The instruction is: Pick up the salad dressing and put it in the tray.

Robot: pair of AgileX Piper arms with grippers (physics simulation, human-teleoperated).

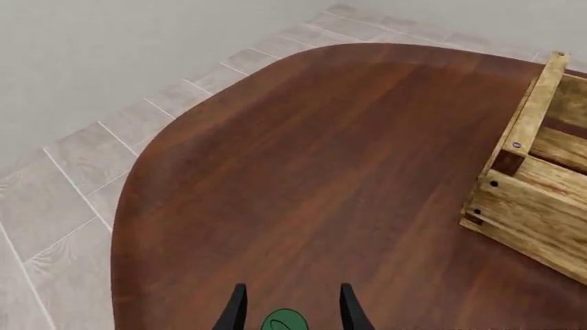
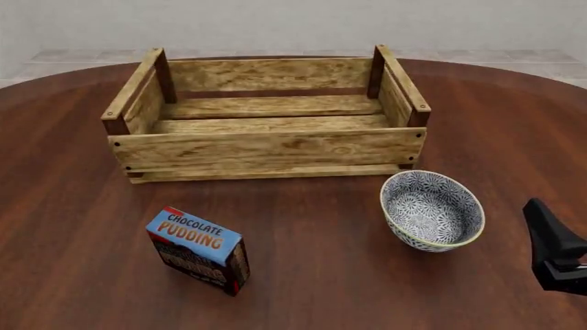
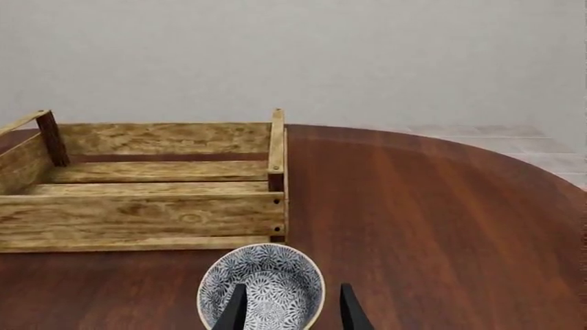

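Of the salad dressing only the green cap (image 1: 284, 321) shows, low in the left wrist view, between the two dark fingers of my left gripper (image 1: 290, 309). The fingers stand apart with a gap on each side of the cap. The bottle's body is hidden, and bottle and left gripper are both out of the front view. The tray (image 2: 266, 148), a light-wood slatted crate, stands at the table's far middle; its corner shows in the left wrist view (image 1: 537, 192). My right gripper (image 3: 290, 309) is open and empty, near the table's right front (image 2: 543, 223).
A patterned blue-white bowl (image 2: 432, 210) sits in front of the tray's right corner, just ahead of my right gripper (image 3: 261, 285). A blue chocolate pudding box (image 2: 197, 249) stands at the front left. The table's rounded edge (image 1: 137, 179) and tiled floor lie beyond the left gripper.
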